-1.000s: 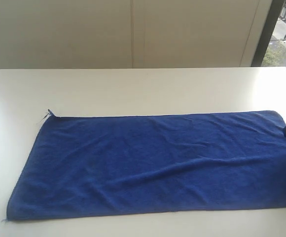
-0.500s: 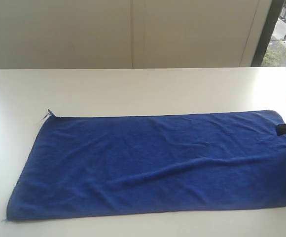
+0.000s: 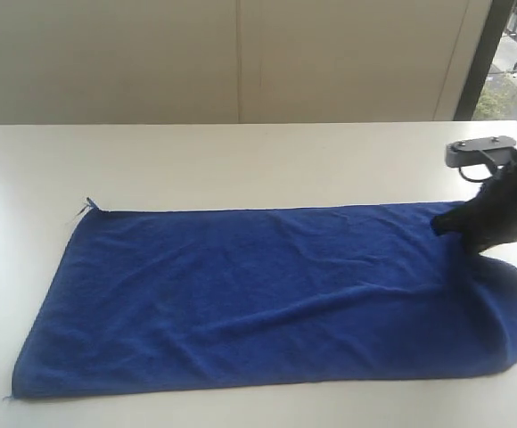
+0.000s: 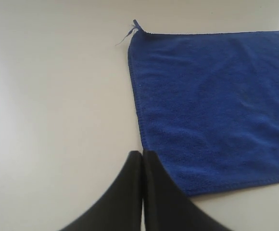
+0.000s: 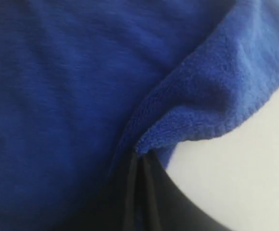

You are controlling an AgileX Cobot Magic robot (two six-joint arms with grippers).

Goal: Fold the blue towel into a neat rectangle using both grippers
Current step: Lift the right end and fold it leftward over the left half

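Right wrist view: the deep-blue rectangular terry towel (image 5: 57,96) is pinched at its edge between fingers of the closed black right gripper (image 5: 140,161), the left gripper (image 4: 142,156) closed empty well away from it, so slippage is risked under one-sided pulling.

On my feed the blue towel (image 3: 267,294) reads as soft terry cloth, matt, with a short fuzzy nap that I see most clearly in the right wrist view, where the pile looks loopy and rough. Its hem (image 4: 138,110) is a tighter stitched band, and a frayed thread (image 4: 128,34) hangs loose at one corner. The tabletop (image 3: 241,160) looks like a smooth off-white laminate with a faint, soft sheen. The fingers of the left hand (image 4: 142,155) and the right hand (image 5: 139,166) look like smooth black plastic, mostly matt. A grey bracket (image 3: 480,150) on the right arm looks like metal with a dull finish.
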